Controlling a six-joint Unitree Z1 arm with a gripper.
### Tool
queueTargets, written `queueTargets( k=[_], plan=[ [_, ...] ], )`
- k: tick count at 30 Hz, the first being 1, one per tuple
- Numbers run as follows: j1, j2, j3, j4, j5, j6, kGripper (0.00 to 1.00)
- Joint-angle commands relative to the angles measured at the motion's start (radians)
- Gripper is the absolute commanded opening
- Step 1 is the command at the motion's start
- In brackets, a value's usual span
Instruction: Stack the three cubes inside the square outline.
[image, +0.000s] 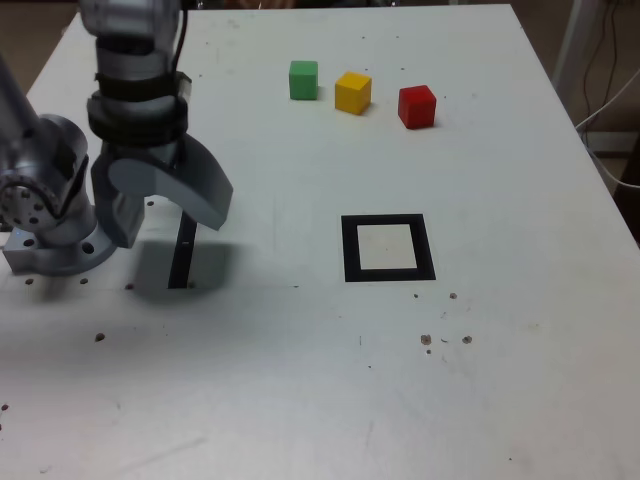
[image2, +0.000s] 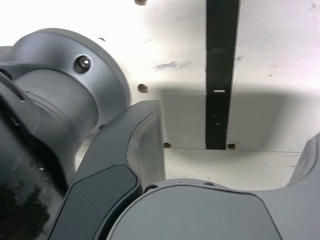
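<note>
On the white tabletop (image: 300, 400), the square outline (image: 388, 248) lies nearest the camera, nothing inside it. Toward the exterior view's left, the end effector (image: 165, 215) hangs just above a black strip (image: 183, 255), its fingers (image2: 145, 145) spread apart and holding nothing. Farthest back, well apart from both, sit the green cube (image: 303, 80), yellow cube (image: 352, 92) and red cube (image: 417, 106) in a row.

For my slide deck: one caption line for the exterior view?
Open gripper poised over a black strip, green cube, yellow cube and red cube lined up beyond the empty square outline.
</note>
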Motion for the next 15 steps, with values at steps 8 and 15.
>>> queueTargets(
  k=[8, 15],
  plan=[
    [-0.002, 0.012, -0.042, 0.022, 0.0, 0.001, 0.99],
    [0.0, 0.091, -0.275, 0.149, 0.086, 0.046, 0.97]
  ],
)
